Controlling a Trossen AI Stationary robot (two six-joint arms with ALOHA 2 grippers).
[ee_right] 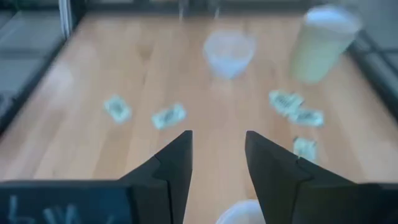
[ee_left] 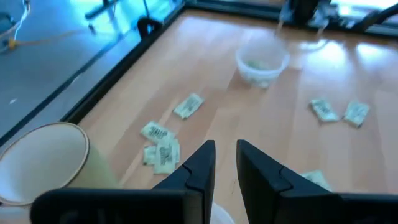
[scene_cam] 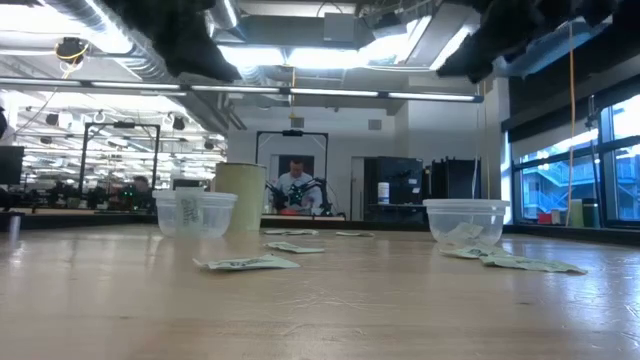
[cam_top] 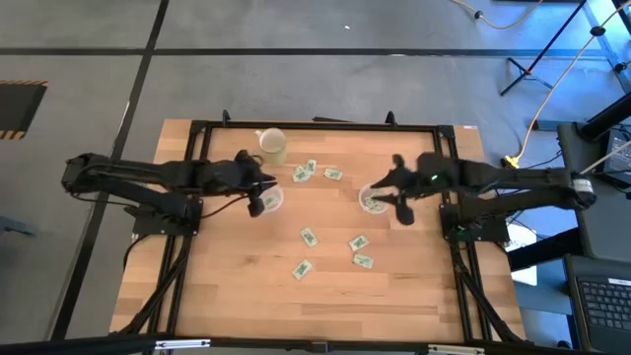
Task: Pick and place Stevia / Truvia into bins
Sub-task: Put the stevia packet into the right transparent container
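cream cup (cam_top: pixel 272 145), wooden table (cam_top: pixel 237 266), seated person (scene_cam: pixel 297 186)

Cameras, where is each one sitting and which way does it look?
High view: above, looking straight down at table; both arms show.
Low view: at tabletop height, facing the room; arms hang overhead.
Left wrist view: past the open left gripper toward the far clear cup.
Right wrist view: past the open right gripper toward the cream cup.
All share the packets.
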